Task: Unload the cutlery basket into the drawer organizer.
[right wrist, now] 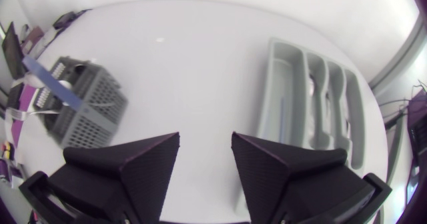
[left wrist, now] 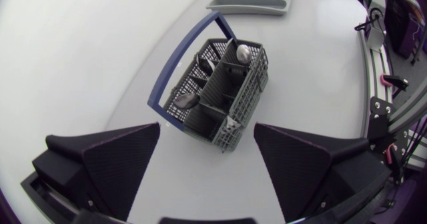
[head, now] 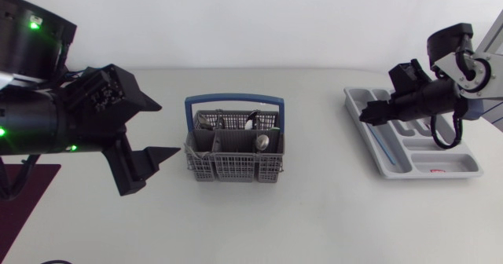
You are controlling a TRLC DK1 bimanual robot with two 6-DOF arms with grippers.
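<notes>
We find the left pincer [head: 169, 128] released, its two wedge fingers spread wide and holding nothing. It hangs above the bench [head: 314, 225] just to the left of the cutlery basket [head: 233, 166], apart from it. The right pincer [right wrist: 205, 136] is likewise released and empty, with a narrower gap. In the head view it sits over the far left part of the drawer organizer [head: 465, 168].

The basket stands upright at mid-bench, grey mesh with a blue handle [head: 234, 99] arched over it. A spoon [head: 263, 142] stands bowl-up in one front compartment. Further cutlery [head: 222, 123] shows in the rear compartments, and we cannot tell the pieces apart.

The organizer lies at the right of the bench, well apart from the basket. A thin blue item [head: 381, 142] lies in its long compartment nearest the basket. We cannot make out any contents in the other compartments.
</notes>
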